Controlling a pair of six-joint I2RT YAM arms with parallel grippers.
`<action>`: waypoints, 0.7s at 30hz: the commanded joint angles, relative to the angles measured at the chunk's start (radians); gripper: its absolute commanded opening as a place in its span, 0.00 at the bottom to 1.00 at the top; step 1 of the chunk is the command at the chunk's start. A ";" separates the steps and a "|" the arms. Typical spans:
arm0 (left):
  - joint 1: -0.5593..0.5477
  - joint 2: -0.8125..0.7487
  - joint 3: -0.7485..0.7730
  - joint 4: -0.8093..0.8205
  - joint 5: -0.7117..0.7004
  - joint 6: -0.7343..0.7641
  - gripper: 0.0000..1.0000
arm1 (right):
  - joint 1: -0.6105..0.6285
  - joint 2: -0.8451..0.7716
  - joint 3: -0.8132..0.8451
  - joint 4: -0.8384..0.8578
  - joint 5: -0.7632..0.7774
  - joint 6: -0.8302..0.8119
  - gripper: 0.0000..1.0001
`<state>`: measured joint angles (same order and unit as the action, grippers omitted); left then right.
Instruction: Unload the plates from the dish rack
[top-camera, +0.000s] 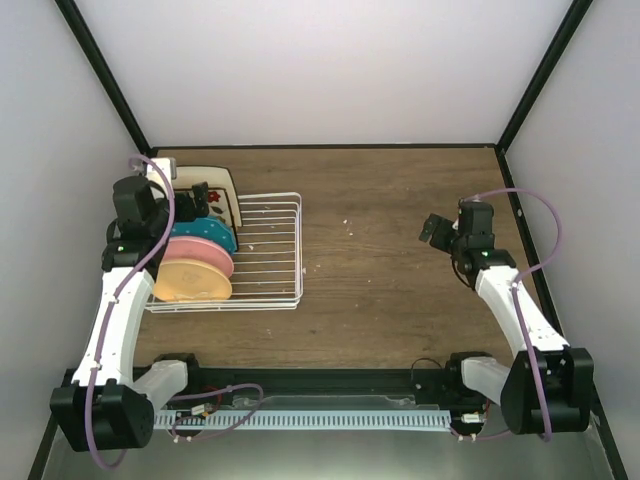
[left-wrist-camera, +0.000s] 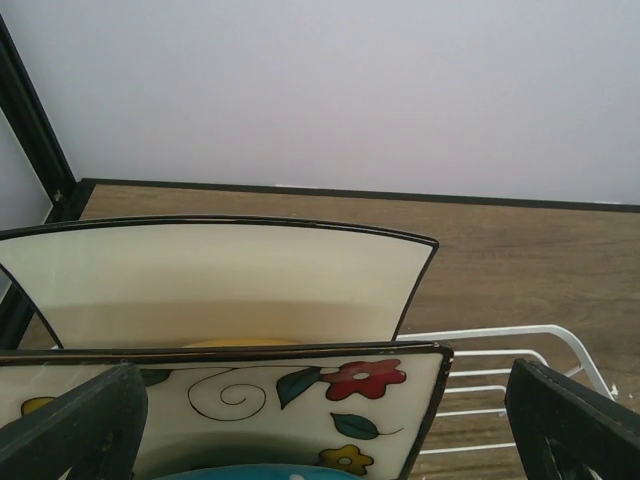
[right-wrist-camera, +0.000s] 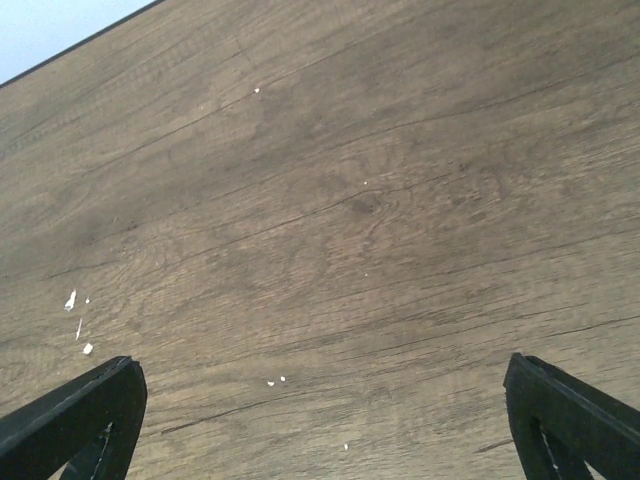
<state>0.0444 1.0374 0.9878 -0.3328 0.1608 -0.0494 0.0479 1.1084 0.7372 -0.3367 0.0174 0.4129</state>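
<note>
Left gripper (top-camera: 197, 203) hangs with its jaws spread wide and nothing between them, right over the flowered square plate (left-wrist-camera: 300, 395). That plate stands on edge near the 12 o'clock end of the row in the dish rack (top-camera: 270, 250). The plain cream plate (left-wrist-camera: 210, 280) is just behind it toward 12, and the teal plate (top-camera: 205, 232), pink plate (top-camera: 200, 256) and pale-orange plate (top-camera: 190, 282) line up toward 6.

In the left wrist view the flowered plate's top edge runs 9 to 3, the same line on which the fingers part. To pinch the plate across its thickness, the wrist would probably need a quarter turn before descending.

The rack sits at the table's (top-camera: 380, 280) 9 o'clock side, so the left arm is much the nearer. The right gripper (top-camera: 438, 230), also spread and empty, hovers over bare wood at 3 o'clock, well apart.
</note>
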 joint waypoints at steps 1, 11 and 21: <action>-0.006 0.011 0.038 -0.007 -0.023 -0.003 1.00 | -0.004 0.015 0.017 0.060 -0.090 -0.033 1.00; 0.039 0.030 0.112 -0.053 -0.017 -0.013 1.00 | 0.144 0.242 0.287 0.178 -0.415 -0.232 1.00; 0.305 0.011 0.098 -0.084 0.128 -0.115 1.00 | 0.676 0.564 0.820 0.145 -0.394 -0.509 0.92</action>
<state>0.2432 1.0687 1.0847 -0.3950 0.1913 -0.0887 0.5629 1.6215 1.4548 -0.1864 -0.3485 0.0586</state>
